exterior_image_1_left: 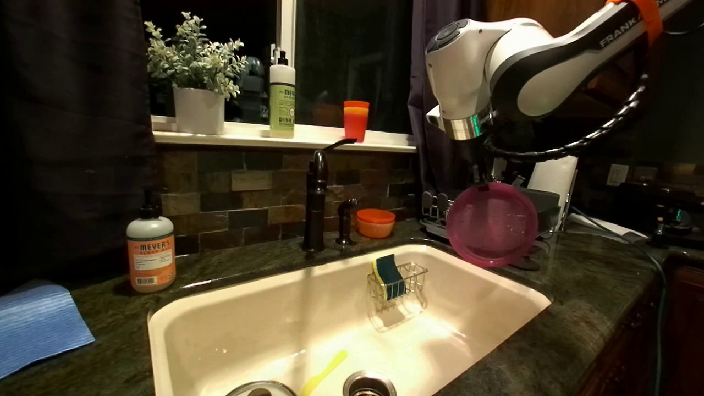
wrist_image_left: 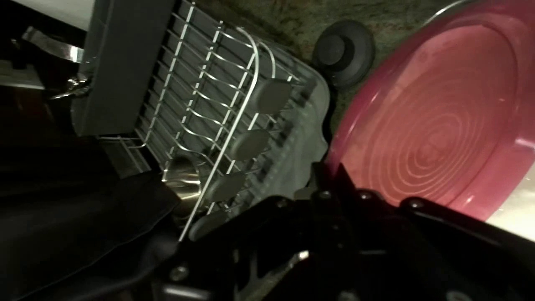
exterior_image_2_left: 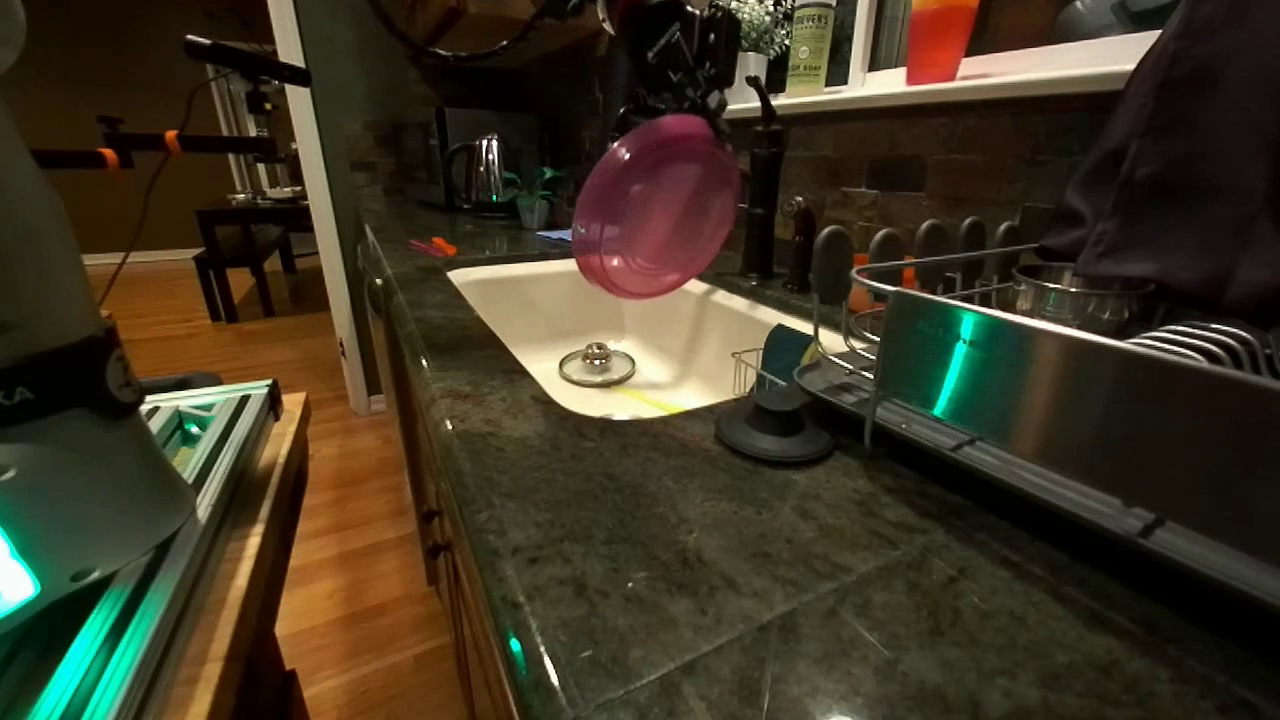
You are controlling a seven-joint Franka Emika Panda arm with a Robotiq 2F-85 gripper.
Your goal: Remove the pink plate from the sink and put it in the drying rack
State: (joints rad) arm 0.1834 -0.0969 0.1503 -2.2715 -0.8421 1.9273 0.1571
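Plate (exterior_image_2_left: 655, 215) out of sink (exterior_image_1_left: 236, 316) — rim clenched in jaws. Remaining: placing in rack (exterior_image_2_left: 1080, 405), along surface's (exterior_image_2_left: 650, 520) wall-side edge.

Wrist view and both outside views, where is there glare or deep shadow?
In an exterior view, the sink is bright, almost washed out in spots, against a dark counter; in an exterior view, a green streak shines on the drying rack; in the wrist view, small glints dot the pink plate, while the pincer is nearly lost in black.
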